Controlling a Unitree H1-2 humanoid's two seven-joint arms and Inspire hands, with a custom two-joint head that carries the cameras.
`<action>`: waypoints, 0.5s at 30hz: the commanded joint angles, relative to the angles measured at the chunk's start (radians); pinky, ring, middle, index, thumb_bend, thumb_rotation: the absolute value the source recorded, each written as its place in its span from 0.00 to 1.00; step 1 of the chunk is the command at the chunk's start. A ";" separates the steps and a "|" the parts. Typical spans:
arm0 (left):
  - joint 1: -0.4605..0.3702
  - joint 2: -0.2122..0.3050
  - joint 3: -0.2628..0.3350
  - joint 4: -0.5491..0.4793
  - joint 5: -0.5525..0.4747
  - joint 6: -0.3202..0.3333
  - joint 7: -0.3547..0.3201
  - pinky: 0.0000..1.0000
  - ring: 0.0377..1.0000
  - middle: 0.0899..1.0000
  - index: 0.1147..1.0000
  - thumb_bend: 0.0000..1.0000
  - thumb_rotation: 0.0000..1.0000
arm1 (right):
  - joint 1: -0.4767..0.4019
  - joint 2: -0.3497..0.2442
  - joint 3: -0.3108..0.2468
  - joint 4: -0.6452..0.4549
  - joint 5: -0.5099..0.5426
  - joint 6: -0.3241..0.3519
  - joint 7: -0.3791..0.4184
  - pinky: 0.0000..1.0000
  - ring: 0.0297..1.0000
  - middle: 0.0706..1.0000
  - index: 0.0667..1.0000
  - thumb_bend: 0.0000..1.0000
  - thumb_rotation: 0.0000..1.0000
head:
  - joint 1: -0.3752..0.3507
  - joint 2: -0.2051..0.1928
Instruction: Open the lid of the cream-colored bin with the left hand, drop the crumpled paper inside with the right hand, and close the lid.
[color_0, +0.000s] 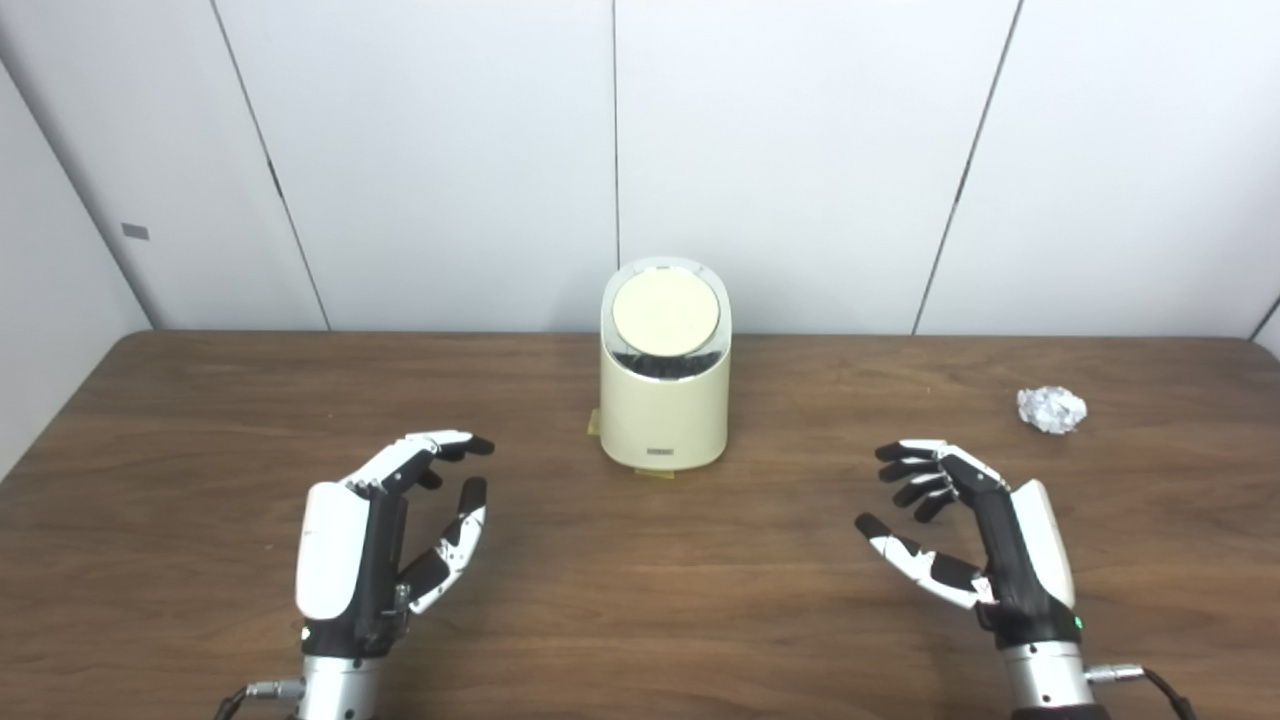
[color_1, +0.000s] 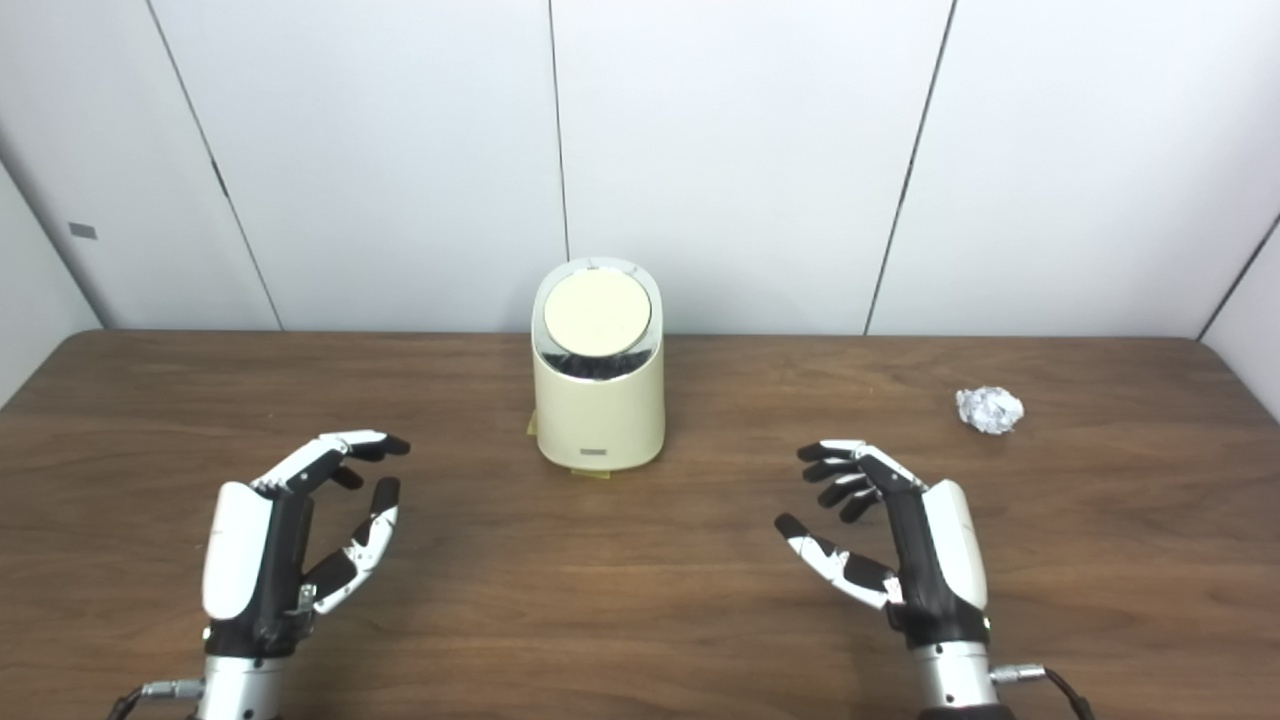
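Cream-colored and squat, the bin (color_0: 664, 395) stands at the middle of the dark wooden surface (color_0: 640, 610) near its far edge, its round lid (color_0: 666, 315) down, tilted toward the hands. The crumpled paper (color_0: 1051, 410) (silvery-white, a loose ball) lies well off to the bin's right, touching nothing. The left hand (color_0: 375, 540) hovers near the front left with fingers (color_0: 440, 445) spread and empty; the right hand (color_0: 975, 535) mirrors it, likewise splayed and empty, near the paper but apart.

Cream-colored bin (color_0: 665, 400) stands upright ahead of me, round lid (color_0: 666, 315) closed. Crumpled paper (color_0: 1051, 410) lies well apart to my right.
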 joint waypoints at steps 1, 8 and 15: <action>0.019 -0.020 -0.014 0.053 -0.005 -0.022 0.018 0.49 0.61 0.63 0.60 0.22 0.17 | -0.004 -0.005 -0.001 0.021 -0.003 -0.026 -0.016 0.35 0.46 0.54 0.60 0.32 0.17 | -0.002 0.000; 0.019 -0.017 -0.014 0.059 -0.012 -0.030 0.019 0.50 0.62 0.63 0.60 0.21 0.18 | -0.002 -0.005 0.000 0.019 -0.005 -0.031 -0.018 0.37 0.48 0.56 0.60 0.32 0.17 | -0.003 0.004; 0.028 -0.025 -0.019 0.046 -0.007 -0.008 0.007 0.50 0.62 0.64 0.61 0.22 0.22 | -0.001 -0.011 -0.004 0.032 -0.013 -0.036 -0.028 0.36 0.47 0.54 0.60 0.32 0.19 | -0.001 0.007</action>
